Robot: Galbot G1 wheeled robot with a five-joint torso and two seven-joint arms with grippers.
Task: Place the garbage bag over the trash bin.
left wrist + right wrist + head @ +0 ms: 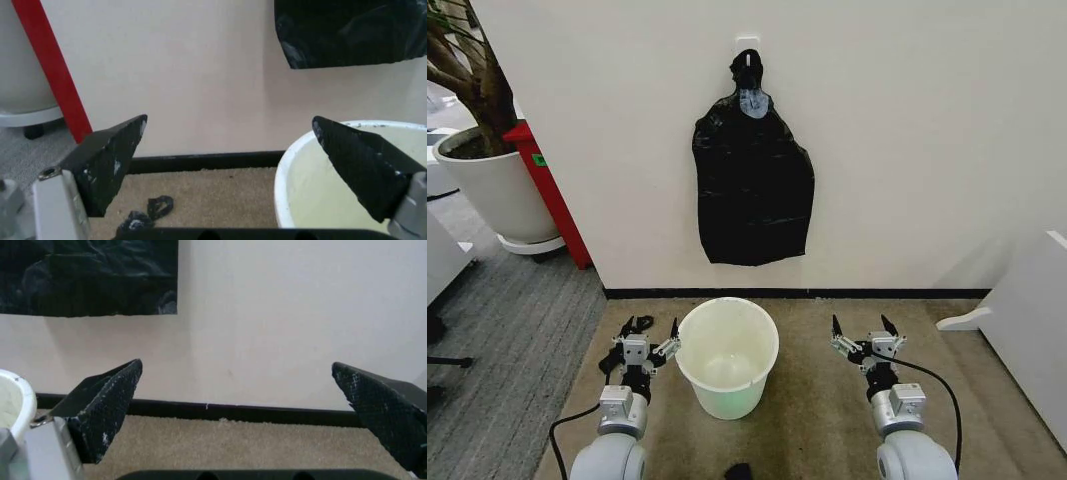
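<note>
- The garbage bag [753,185] hangs flat against the white wall [907,130], from a small white hook [747,47] at its gathered top; its lower edge ends above the black baseboard [827,293]; nothing is holding it.
- The trash bin [727,356] stands upright on the beige carpet [817,420], below the bag and a little in front of the wall; it is between the two grippers; its mouth is open and the inside looks empty.
- The left gripper [651,327] is well above the carpet, just beside the bin on the robot's left; its fingers are spread wide and they hold nothing; in the left wrist view the bin rim [288,150] sits near one black fingertip [353,155], but I cannot tell if they touch.
- The right gripper [865,330] is at the same height on the other side, apart from the bin; its fingers are also wide open and empty; the right wrist view shows the bottom of the bag [87,277] on the wall ahead.
- A small black scrap [148,212] lies on the carpet near the left gripper.
- A large white plant pot [497,190] and a red post [552,195] stand to the far left, well apart from the bin.
</note>
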